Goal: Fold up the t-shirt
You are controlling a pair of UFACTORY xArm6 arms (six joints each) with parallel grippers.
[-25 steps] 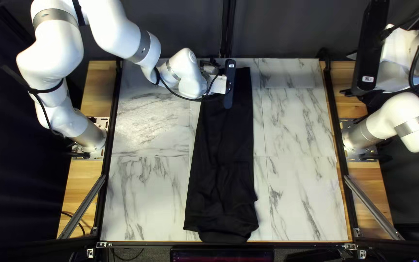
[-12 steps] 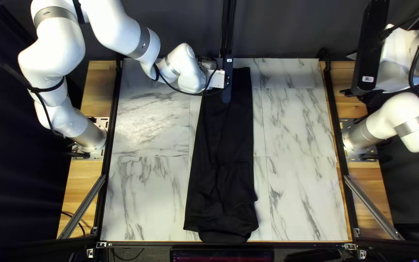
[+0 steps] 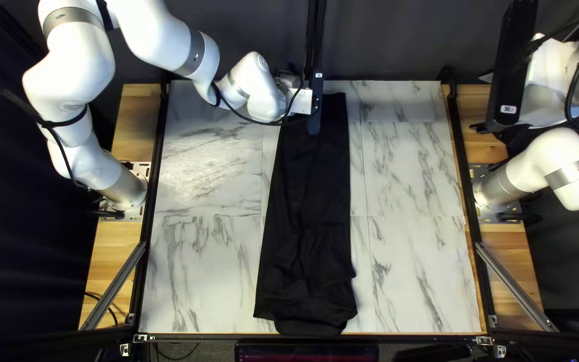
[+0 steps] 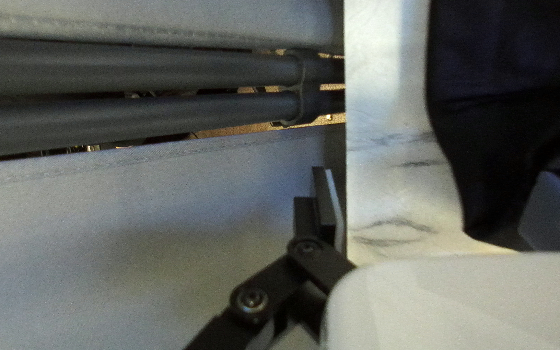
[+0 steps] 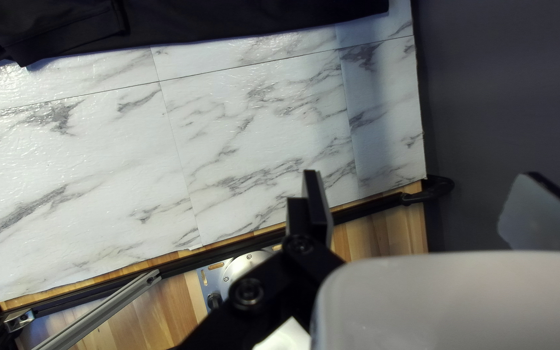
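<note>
Nearest you, slanted metal bars (image 3: 516, 286) flank the table (image 3: 410, 268); the black shirt (image 3: 306, 214) runs lengthwise between them, reaching near the far edge. Your right gripper (image 3: 509, 74) is spread wide, holding nothing; so is your left gripper (image 3: 315, 114), by the shirt's far end (mind the curtain (image 3: 383, 40) behind).

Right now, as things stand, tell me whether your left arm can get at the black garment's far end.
Probably yes: my left arm reaches over that end of the black garment with its jaws apart, and my right arm is off to the side, leaving the way free.
</note>
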